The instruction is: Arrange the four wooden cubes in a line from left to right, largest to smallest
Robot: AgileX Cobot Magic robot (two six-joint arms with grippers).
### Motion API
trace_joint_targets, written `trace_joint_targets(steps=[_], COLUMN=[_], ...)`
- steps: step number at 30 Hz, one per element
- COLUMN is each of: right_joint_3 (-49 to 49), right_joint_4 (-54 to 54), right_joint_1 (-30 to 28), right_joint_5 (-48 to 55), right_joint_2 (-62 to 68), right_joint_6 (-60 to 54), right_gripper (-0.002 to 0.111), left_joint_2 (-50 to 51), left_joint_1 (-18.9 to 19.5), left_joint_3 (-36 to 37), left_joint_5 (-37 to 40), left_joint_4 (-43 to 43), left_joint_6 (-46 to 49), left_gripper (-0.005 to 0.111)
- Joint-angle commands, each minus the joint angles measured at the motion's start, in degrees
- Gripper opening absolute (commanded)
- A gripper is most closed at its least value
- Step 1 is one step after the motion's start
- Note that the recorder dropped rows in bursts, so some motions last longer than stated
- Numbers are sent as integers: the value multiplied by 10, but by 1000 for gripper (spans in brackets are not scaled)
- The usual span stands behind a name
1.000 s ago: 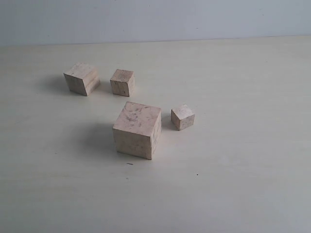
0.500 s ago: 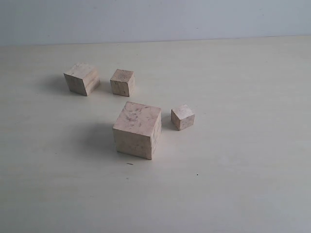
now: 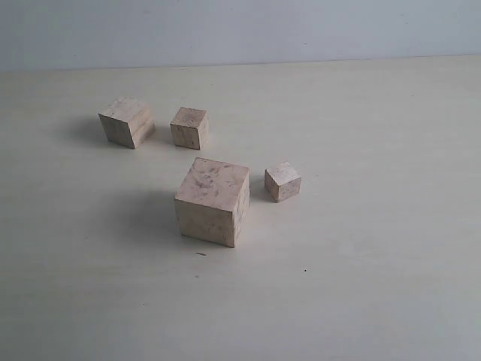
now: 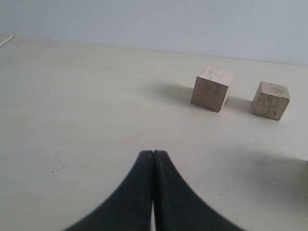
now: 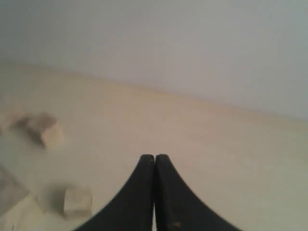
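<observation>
Four pale wooden cubes sit on the table in the exterior view. The largest cube (image 3: 213,200) is nearest the front, with the smallest cube (image 3: 282,181) just to its right. Behind them stand the second-largest cube (image 3: 126,122) at the left and the third cube (image 3: 189,128) beside it. The left wrist view shows those two back cubes (image 4: 212,88) (image 4: 271,100) ahead of my left gripper (image 4: 153,153), which is shut and empty. My right gripper (image 5: 154,157) is shut and empty too, with the smallest cube (image 5: 77,201) blurred off to one side. Neither gripper appears in the exterior view.
The cubes rest on a pale cream table (image 3: 376,226) that ends at a light grey wall (image 3: 240,30) behind. Small dark specks (image 3: 201,253) lie on the table in front of the largest cube.
</observation>
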Motion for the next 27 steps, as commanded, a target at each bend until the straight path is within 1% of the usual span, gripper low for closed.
trace_joint_targets(steps=[1,4,6,8,12,17,19,22,23,25,27], right_joint_3=[-82,-114,-125,-129,-129,-129,-129,-130,-130,-130,-130], right_joint_4=[-2,4,26,61,125,127,132,150,177,239,318], right_joint_1=[58,92,112,125,129,129,129,129,129,129,132], right_joint_5=[127,145,128,94,38,4,4,6,7,12,14], right_joint_2=[174,253,289,310,333,348,352,354,357,361,368], right_joint_6=[-75,-135,-165,-161,-161,-166,-166,-168,-187,-264,-372], right_gripper=[0,0,0,0,0,0,4,20,27,48,74], left_joint_2=[-3,-3,-3,-3,-3,-3,-3,-3,-3,-3,-3], left_joint_1=[-3,-3,-3,-3,-3,-3,-3,-3,-3,-3,-3], left_joint_3=[1,1,1,1,1,1,1,1,1,1,1], left_joint_5=[-5,-5,-5,-5,-5,-5,-5,-5,-5,-5,-5], left_joint_4=[0,0,0,0,0,0,0,0,0,0,0], left_joint_6=[-2,-2,-2,-2,-2,-2,-2,-2,-2,-2,-2], left_gripper=[0,0,0,0,0,0,0,0,0,0,0])
